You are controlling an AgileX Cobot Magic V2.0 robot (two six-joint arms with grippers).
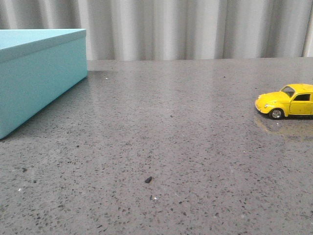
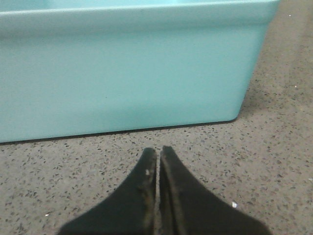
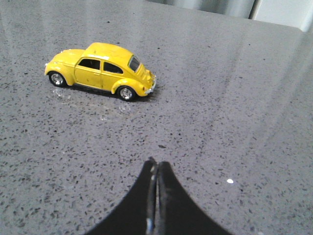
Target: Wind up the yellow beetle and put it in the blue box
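Note:
The yellow beetle [image 1: 287, 101] stands on its wheels at the right edge of the front view, partly cut off. It also shows whole in the right wrist view [image 3: 100, 71]. My right gripper [image 3: 156, 164] is shut and empty, a short way from the car. The blue box [image 1: 39, 73] stands at the far left with no lid on. Its plain side fills the left wrist view [image 2: 122, 68]. My left gripper [image 2: 158, 151] is shut and empty, just short of the box's side. Neither gripper shows in the front view.
The grey speckled tabletop [image 1: 161, 147] runs between box and car. A small dark crumb [image 1: 148, 179] lies near the front middle. A grey pleated curtain [image 1: 195, 29] hangs behind the table.

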